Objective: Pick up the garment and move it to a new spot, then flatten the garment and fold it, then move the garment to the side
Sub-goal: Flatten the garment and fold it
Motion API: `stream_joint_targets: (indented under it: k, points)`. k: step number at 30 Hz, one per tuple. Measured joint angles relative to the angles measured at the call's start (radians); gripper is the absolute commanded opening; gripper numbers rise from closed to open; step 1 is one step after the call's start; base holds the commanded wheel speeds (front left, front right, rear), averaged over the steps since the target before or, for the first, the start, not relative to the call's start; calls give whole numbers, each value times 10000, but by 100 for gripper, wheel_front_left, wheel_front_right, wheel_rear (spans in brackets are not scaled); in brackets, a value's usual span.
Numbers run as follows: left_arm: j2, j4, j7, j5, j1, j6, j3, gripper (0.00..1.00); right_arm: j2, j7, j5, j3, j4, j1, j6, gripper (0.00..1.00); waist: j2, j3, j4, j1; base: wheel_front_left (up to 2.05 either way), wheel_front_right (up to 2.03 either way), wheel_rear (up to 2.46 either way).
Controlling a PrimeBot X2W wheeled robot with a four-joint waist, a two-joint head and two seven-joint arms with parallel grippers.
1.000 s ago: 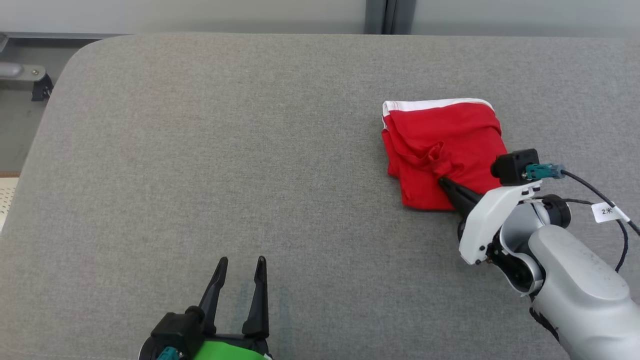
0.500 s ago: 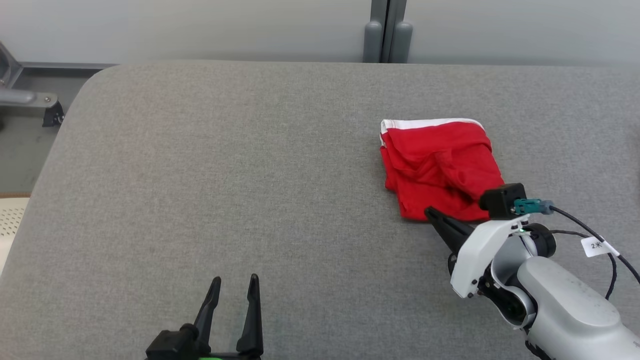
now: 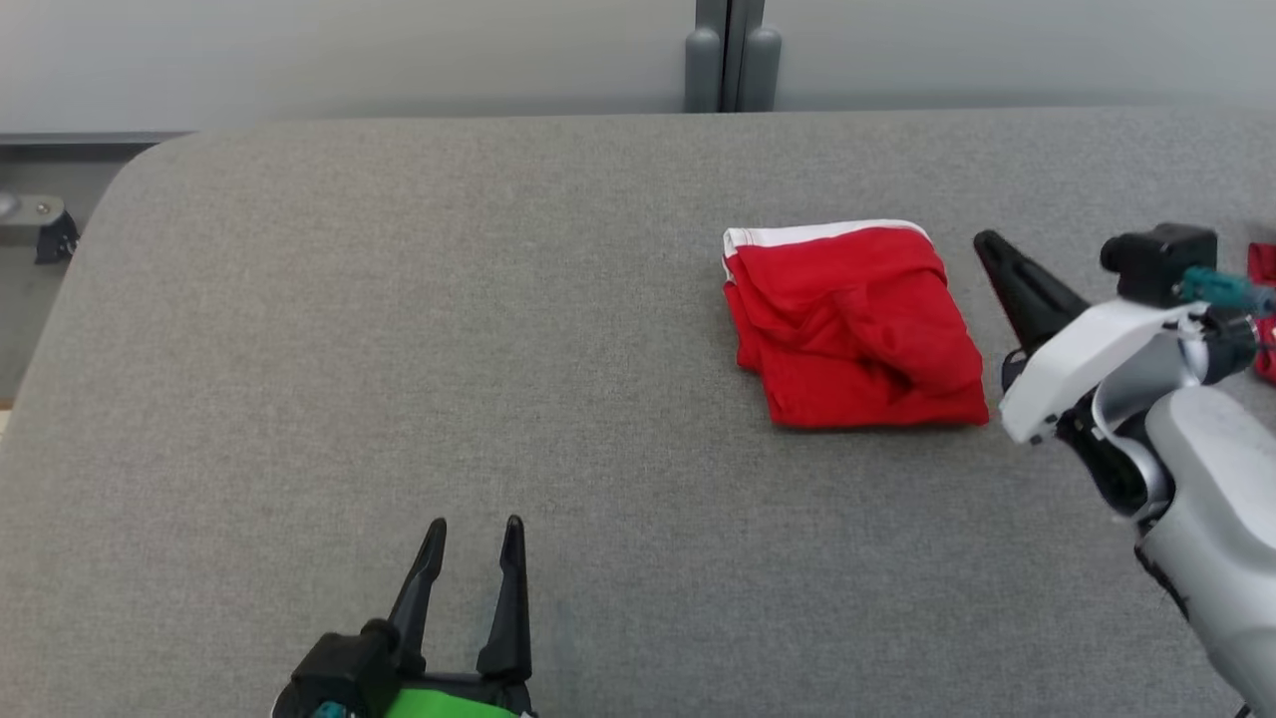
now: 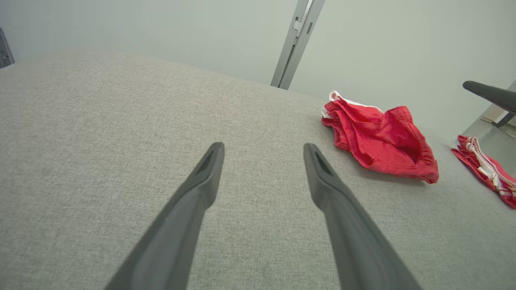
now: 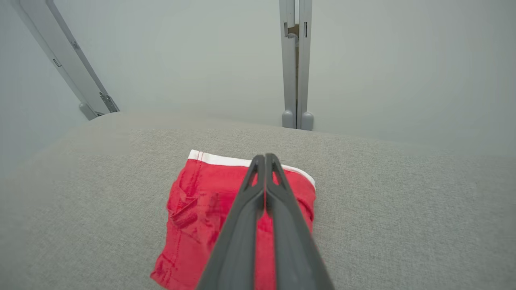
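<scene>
1. The red garment [image 3: 857, 329] lies on the grey padded table [image 3: 399, 349], right of centre in head view. It is folded into a rough rectangle, with the white waistband along the far edge.
2. The cloth is bunched and creased, with several layers showing at the left side. The near edge sits flat on the pad. It is prob. a pair of boxer-type shorts, though the folds hide the cut.
3. The right gripper [image 3: 989, 241] has its jaws pressed together, tips meeting, nothing between them. In head view it sits just right of the garment's far-right corner, apart from the cloth.
4. In right wrist view the fingers [image 5: 278, 189] run across the garment [image 5: 189, 209] toward the waistband. In left wrist view that gripper [image 4: 489, 94] hangs well above the table surface, so there is no contact w/ the fabric.
5. The left gripper [image 3: 477, 524] is at the bottom of head view, well apart from the garment, w/ its jaws spread wide and nothing in the gap. In left wrist view both fingers [image 4: 201, 189] point over bare pad.
6. A second red-and-white cloth [image 4: 483, 169] lies at the table's right edge, beyond the right arm and separate from the task garment.
7. A grey upright post [image 3: 728, 55] stands behind the table's far edge, against the pale wall.
</scene>
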Motion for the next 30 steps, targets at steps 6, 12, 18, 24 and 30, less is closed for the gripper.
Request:
stream_joint_targets:
  k: [6, 12, 18, 24, 30]
  points:
    - [0, 159, 0, -69, -515, -48, -280, 100, 67, 769, -382, -38, 863, -985, 0, 0, 0, 796, 180, 0, 0, 0, 0]
    - [0, 299, 0, -253, -798, 4, -470, 100, 61, 844, -426, 531, 1910, -1188, 4, 0, 0, 1351, 702, 0, 0, 0, 0]
    - [0, 372, 0, -299, -787, 79, -351, 100, 234, 441, 12, 1310, 2075, -1114, 6, 0, 0, 1372, 1072, 0, 0, 0, 0]
    - [0, 380, 0, -280, -692, 75, -324, 100, 167, 393, 527, 2257, 1873, -908, 4, 0, 0, 1048, 942, 0, 0, 0, 0]
    - [0, 362, 0, -280, -589, 81, -301, 100, 111, 548, 938, 3147, 1524, -714, 4, 0, 0, 827, 743, 0, 0, 0, 0]
